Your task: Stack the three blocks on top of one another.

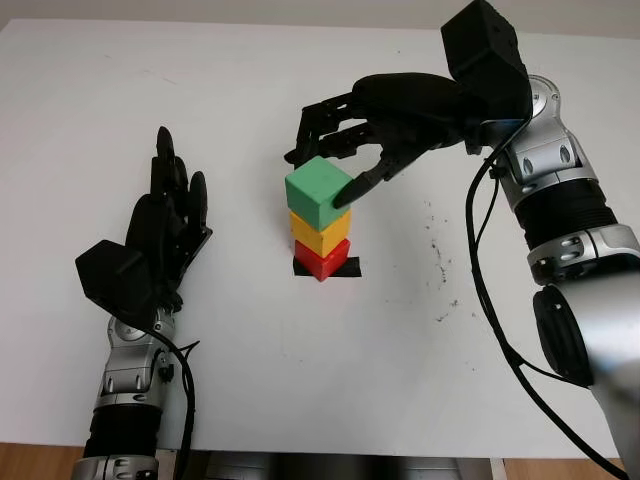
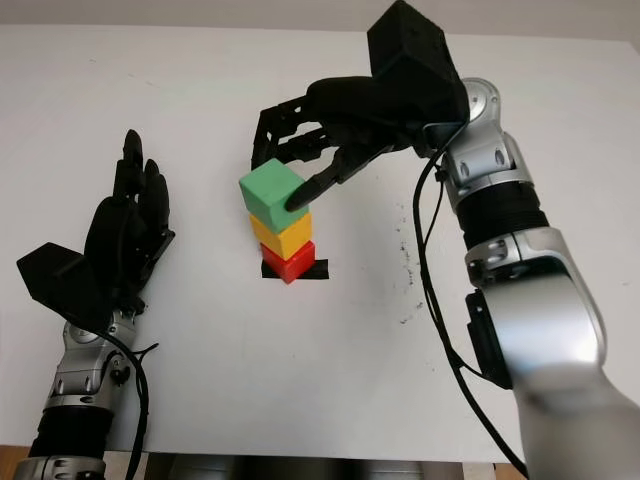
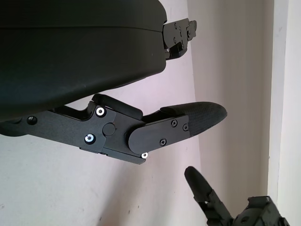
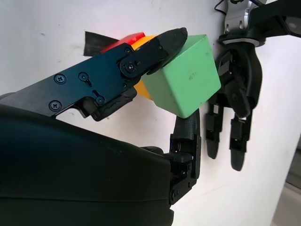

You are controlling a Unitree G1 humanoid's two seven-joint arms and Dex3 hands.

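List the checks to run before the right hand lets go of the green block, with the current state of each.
1. Order: green block on the yellow block, yellow on the red block: ok.
2. Green block square on the yellow one: not ok; it looks turned and offset toward the left hand's side.
3. Green block fully seated on the yellow: cannot tell.
4. Right hand grip: fingers on the green block from both sides: ok.
5. Left hand open, above the table apart from the stack: ok.
6. Red block on the black tape mark: ok.
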